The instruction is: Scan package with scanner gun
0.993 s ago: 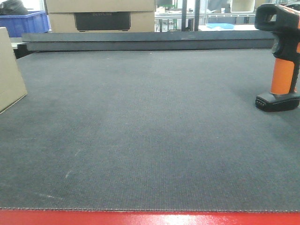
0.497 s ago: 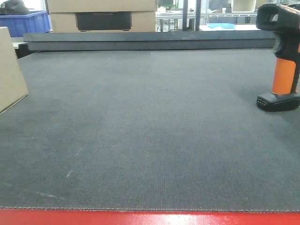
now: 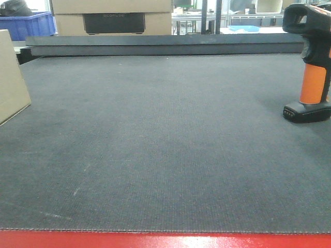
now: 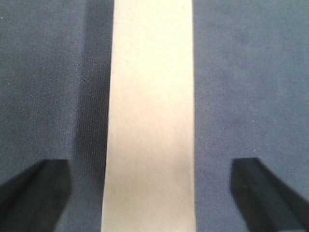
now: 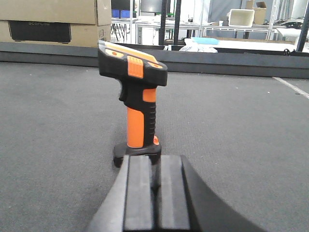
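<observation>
Package [image 3: 11,77]: a tan cardboard box, cut off by the left edge of the front view at mid-height, resting on the grey mat [image 3: 165,155].

Scanner gun [image 3: 313,62]: stands upright on its black base at the right edge of the same view, well apart from the package. The mat spans the middle of the frame between them.

Left gripper [image 4: 149,198]: spread wide. I see its two dark fingertips [image 4: 34,193] in the lower left and lower right corners of its wrist view, with the package running as a pale strip down the centre between them. Mat shows on both sides of the strip, so I read neither fingertip as touching the box, and the gripper has hold of nothing.

Right gripper [image 5: 155,166]: its fingers are pressed together at the bottom centre of its wrist view, with only a thin dark seam between them and nothing in their grasp. The scanner gun rises just beyond the tips, its orange handle roughly in line with the seam and its head pointing toward the left of the frame. I cannot tell whether the tips touch its base.

Surroundings: a dark rail [image 3: 165,45] runs along the far edge of the mat, across the upper part of the front view. Behind it, at upper left, I see a large cardboard box [image 3: 111,15] with a dark rectangular cutout, and a blue crate [image 3: 28,25] in the corner. A red strip [image 3: 165,240] borders the bottom of the frame. A white bin [image 5: 241,17] sits at the upper right of the right wrist view, beyond the rail.
</observation>
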Tool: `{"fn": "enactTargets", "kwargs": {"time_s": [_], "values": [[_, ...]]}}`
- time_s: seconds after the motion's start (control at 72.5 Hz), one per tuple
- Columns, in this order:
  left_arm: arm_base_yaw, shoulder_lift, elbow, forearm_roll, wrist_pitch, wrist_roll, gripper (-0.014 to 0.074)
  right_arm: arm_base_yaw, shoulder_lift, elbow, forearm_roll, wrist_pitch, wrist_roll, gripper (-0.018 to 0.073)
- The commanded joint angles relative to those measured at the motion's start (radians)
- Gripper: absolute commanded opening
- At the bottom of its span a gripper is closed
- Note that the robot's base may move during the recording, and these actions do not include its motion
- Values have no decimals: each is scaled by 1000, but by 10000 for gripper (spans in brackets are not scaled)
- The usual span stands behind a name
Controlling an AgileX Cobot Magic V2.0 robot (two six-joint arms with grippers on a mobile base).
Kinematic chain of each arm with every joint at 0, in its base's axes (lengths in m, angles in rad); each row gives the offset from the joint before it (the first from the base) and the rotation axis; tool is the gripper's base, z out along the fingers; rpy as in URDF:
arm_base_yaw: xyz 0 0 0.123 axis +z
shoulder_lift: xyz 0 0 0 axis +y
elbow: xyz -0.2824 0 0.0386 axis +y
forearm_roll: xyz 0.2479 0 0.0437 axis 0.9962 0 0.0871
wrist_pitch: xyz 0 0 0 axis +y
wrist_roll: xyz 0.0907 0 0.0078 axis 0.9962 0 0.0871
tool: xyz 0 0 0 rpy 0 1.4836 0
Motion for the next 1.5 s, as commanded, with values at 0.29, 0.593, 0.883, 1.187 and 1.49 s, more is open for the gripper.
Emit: {"fn": "enactTargets", "kwargs": {"time_s": [0.29, 0.593, 0.883, 1.187, 1.49], "values": [[-25, 95, 2, -3, 7, 3, 582, -5, -2, -1, 1, -14, -7, -169], [-71, 157, 2, 70, 12, -46, 581, -5, -2, -1, 1, -14, -7, -169], [-71, 161, 2, 79, 1, -94, 293, -5, -2, -1, 1, -14, -7, -169], [-71, 159, -54, 42, 70, -98, -111, -5, -2, -1, 1, -14, -7, -169], [-162, 138, -153, -126, 111, -241, -111, -5, -2, -1, 1, -14, -7, -169]]}}
